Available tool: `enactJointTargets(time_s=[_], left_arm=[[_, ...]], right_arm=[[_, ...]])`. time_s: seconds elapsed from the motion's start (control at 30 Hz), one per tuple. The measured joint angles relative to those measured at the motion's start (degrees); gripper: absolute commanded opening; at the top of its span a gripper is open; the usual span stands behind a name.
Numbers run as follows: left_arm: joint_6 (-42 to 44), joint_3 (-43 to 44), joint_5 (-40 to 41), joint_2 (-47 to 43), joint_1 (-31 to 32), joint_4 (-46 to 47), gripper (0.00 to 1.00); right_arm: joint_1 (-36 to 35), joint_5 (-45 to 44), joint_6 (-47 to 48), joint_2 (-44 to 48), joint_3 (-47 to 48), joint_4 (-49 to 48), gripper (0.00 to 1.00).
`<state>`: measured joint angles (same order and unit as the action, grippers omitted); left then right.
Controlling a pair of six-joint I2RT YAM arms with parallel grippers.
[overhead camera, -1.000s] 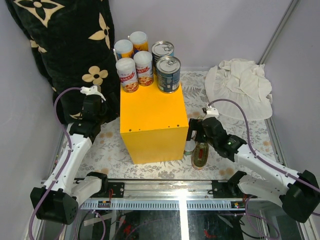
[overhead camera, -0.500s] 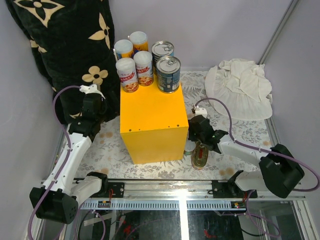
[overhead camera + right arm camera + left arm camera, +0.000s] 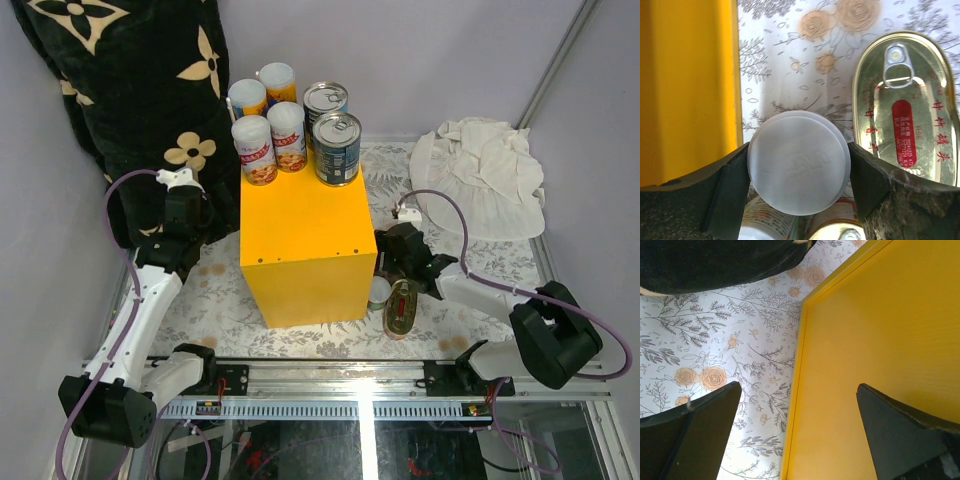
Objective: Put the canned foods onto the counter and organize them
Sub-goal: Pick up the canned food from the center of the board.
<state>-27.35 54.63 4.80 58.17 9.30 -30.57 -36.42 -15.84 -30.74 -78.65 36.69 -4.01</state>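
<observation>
Notably, the right gripper [image 3: 799,167] clasps a white-lidded can [image 3: 797,160] beside a Chinese-lettered tin [image 3: 905,107].

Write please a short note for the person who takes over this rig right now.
Left gripper: open, empty, beside the yellow box.
Right gripper: low at the box's right side, jaws against a white-lidded can standing upright.
Done: six cans stand along the box's back edge.
To do: this can, the oval gold tin beside it, two more tins only partly in view.
</observation>
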Motion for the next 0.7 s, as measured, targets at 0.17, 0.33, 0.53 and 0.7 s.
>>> enactJointTargets(time_s=[0.17,0.33,0.53,0.7], left_arm=[[0.15,0.00,-0.28,0.02,-1.27,-0.07,1.00],[0.17,0.00,-0.70,0.02,-2.75,-0.07,1.00],[0.26,0.00,-0.98,0.00,-4.33,-0.04,1.00],[0.22,0.02,-2.75,0.00,-5.70,0.04,1.00]], right_arm=[[2.36,-0.11,1.90,5.40,0.13,3.19,0.34],[2.43,-0.24,6.75,15.80,6.75,11.74,0.15],[2.43,-1.42,12.85,23.23,25.31,20.17,0.06],[2.45,1.40,15.17,26.21,35.71,21.86,0.00]])
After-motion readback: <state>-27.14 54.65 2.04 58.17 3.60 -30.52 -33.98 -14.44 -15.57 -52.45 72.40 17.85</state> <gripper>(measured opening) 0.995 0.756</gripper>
